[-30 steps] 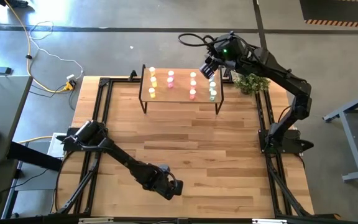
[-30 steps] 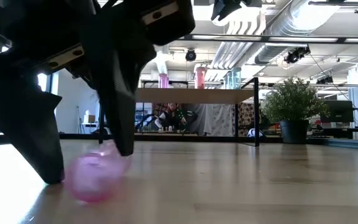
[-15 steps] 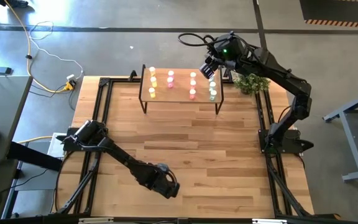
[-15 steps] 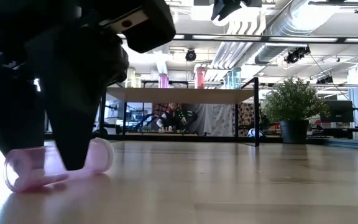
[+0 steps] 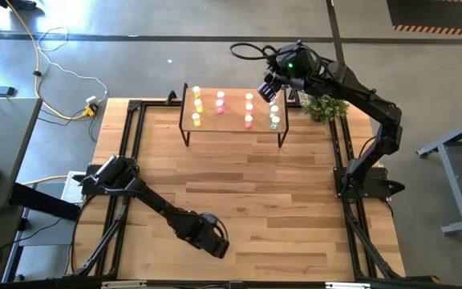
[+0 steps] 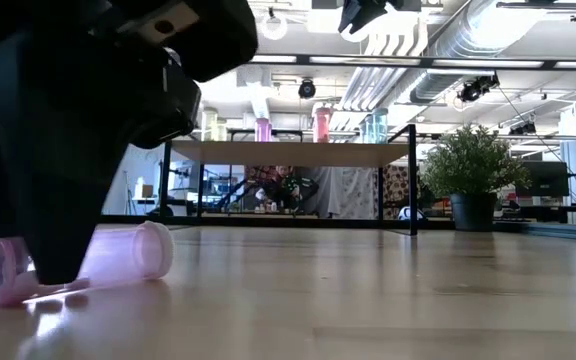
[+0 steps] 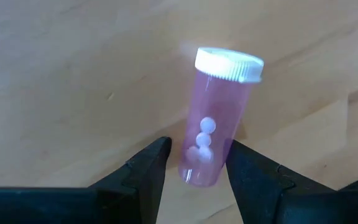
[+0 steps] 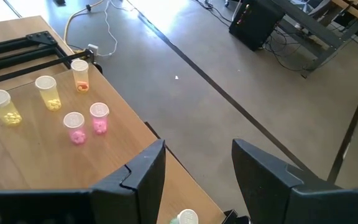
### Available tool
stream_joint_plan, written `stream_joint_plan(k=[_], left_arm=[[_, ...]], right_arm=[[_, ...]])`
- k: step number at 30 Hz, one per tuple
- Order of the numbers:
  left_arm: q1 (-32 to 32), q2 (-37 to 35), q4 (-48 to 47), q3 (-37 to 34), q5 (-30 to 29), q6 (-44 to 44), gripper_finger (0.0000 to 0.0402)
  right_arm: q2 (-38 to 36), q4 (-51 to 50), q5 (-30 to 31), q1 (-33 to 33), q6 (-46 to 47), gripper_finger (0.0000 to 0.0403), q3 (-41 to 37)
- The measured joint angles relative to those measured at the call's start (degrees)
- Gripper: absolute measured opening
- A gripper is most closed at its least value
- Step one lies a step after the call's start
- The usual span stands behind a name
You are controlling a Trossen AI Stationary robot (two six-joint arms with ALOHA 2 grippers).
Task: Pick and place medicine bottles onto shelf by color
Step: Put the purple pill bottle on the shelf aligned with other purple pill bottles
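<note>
A pink bottle (image 7: 219, 118) with a white cap lies on its side on the wood table near the front edge; it also shows in the low view (image 6: 118, 260). My left gripper (image 7: 197, 155) (image 5: 213, 241) is open and low over it. Its fingers stand on either side of the bottle's bottom end. The shelf (image 5: 233, 120) at the table's far side carries yellow (image 5: 196, 104), pink (image 5: 220, 102), red-orange (image 5: 249, 108) and pale green (image 5: 274, 116) bottles. My right gripper (image 8: 197, 162) (image 5: 273, 87) is open and empty above the shelf's far right end. My left gripper comes at the pink bottle from above, its fingers across the bottle at the bottom end (image 7: 197, 177). One fingertip (image 7: 238, 155) stands right at the bottle's side. I cannot tell whether it touches. The bottle lies flat on the table.
A small potted plant (image 5: 325, 106) stands to the right of the shelf. Dark metal frame rails (image 5: 131, 152) run along the table's edges. Bare wood lies between the shelf and my left gripper.
My left gripper has gone a little toward the table's left edge, staying low at the table. The pink bottle has turned about on the table: in the low view it showed its round end, and now it shows its long side.
</note>
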Motion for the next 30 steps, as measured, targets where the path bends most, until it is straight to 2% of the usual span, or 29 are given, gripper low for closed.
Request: stream_joint_plan(k=[7,17,24,27,30], left_arm=[[-0.27,0.0,-0.08,-0.02,-0.51,2.26,0.0152],[-0.34,0.0,-0.26,-0.07,-2.74,3.64,0.0099],[-0.31,-0.45,0.42,-0.17,-3.75,5.25,0.0102],[-0.31,-1.77,1.55,-0.28,-6.47,7.55,0.0103],[0.2,-4.59,2.18,-0.24,-11.17,10.2,0.0099]], right_arm=[[0.0,0.0,-0.5,0.02,0.0,0.0177,0.0],[0.0,0.0,-0.48,0.02,-0.09,0.0177,0.0],[0.0,-0.01,-0.48,0.02,-1.37,0.0177,0.0],[0.0,-0.58,-0.7,0.2,-3.77,0.0177,0.0],[-0.28,-2.08,-4.4,0.24,-5.09,0.0177,-0.02]])
